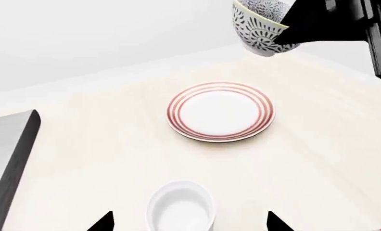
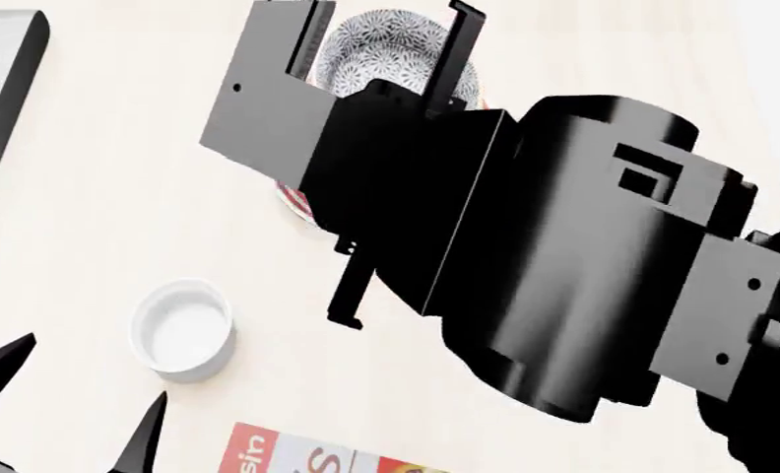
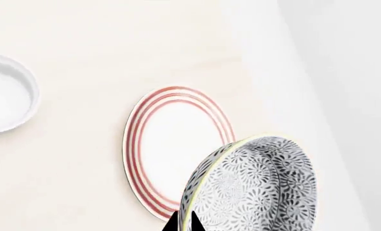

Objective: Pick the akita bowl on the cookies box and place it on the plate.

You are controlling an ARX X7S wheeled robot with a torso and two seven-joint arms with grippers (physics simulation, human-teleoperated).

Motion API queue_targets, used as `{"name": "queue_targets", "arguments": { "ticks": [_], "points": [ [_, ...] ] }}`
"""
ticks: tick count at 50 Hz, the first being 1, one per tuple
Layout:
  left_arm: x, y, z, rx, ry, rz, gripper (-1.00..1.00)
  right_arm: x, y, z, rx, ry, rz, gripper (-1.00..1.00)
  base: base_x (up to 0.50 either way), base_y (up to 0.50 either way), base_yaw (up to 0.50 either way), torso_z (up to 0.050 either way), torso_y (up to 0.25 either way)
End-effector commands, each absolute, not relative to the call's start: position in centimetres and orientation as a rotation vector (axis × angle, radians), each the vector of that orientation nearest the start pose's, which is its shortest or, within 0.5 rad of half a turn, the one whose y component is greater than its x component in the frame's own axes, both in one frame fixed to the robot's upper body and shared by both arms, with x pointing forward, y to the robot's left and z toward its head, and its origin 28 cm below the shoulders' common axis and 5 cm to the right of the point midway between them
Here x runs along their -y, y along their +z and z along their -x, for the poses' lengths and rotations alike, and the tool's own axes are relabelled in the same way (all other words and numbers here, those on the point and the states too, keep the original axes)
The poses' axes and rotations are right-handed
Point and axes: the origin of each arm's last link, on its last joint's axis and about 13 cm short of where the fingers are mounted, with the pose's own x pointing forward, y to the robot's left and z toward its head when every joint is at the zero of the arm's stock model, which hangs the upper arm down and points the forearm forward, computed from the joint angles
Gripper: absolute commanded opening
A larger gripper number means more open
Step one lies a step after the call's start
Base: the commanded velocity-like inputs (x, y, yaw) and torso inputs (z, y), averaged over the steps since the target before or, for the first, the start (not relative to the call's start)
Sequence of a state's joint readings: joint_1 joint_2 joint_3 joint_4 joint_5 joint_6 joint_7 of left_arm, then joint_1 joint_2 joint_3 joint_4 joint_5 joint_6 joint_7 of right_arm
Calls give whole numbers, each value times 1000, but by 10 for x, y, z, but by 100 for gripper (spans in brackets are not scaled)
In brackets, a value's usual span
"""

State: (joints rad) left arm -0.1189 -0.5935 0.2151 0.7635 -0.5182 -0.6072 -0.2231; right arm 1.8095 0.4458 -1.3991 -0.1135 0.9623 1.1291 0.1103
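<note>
The plate (image 1: 221, 111) looked like glossy glazed ceramic; the table (image 1: 100, 159) was pale, matt, possibly wood.

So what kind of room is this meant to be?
Probably a kitchen or dining table, rendered in a simulator: a pale wooden tabletop carries a red-ringed plate and a white cup, and the right tool holds a patterned bowl above the plate.
</note>
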Motion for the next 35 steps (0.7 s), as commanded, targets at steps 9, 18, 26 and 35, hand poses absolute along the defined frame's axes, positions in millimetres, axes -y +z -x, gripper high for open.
{"name": "queue_targets", "arguments": {
  "ticks": [9,18,26,35],
  "points": [
    [-234,144,-185,95,-328,-185,100,50,316,-362,-145,396,992,-100,0,0,0,0,0],
    [-236,143,-185,95,-330,-183,100,39,302,-381,-142,357,982,-100,0,0,0,0,2],
    [-237,143,-184,95,-333,-179,100,30,293,-394,-140,368,970,-100,0,0,0,0,0],
    [-236,142,-185,91,-349,-190,100,22,284,-406,-127,390,949,-100,0,0,0,0,0]
  ]
}}
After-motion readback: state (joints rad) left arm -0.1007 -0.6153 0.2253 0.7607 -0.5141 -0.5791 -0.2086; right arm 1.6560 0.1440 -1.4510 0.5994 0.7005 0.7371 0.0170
